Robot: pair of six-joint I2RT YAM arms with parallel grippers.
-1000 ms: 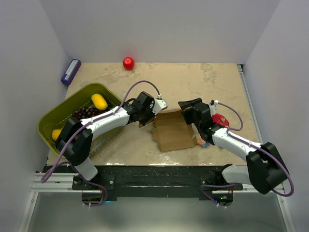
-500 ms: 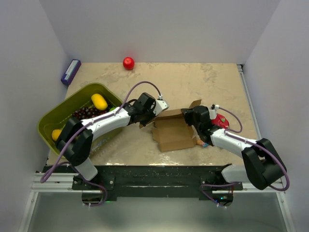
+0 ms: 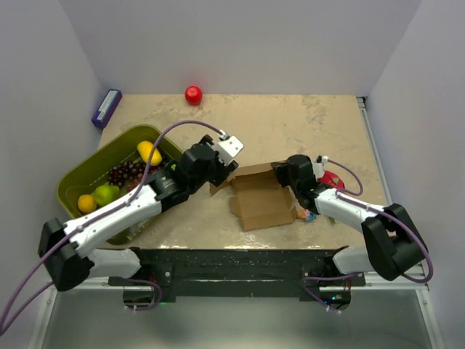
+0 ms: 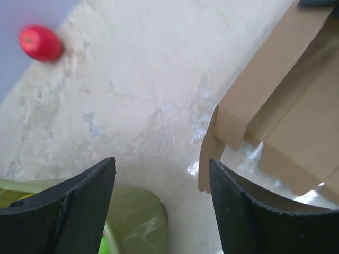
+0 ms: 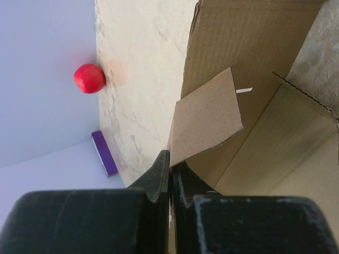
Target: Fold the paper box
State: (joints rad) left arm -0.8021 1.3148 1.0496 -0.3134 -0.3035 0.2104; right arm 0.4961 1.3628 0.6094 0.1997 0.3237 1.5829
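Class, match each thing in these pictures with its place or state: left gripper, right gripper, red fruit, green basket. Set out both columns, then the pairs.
1 left gripper
2 right gripper
3 red fruit
4 green basket

A near the back wall
B open, holding nothing
C holds grapes
D shut on a flap of the paper box

Pairs: 1-B, 2-D, 3-A, 4-C

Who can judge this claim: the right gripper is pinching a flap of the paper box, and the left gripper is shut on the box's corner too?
Not quite. The left gripper is open and holds nothing, its jaws apart near a corner of the paper box, as the left wrist view shows. The right gripper does pinch a flap.
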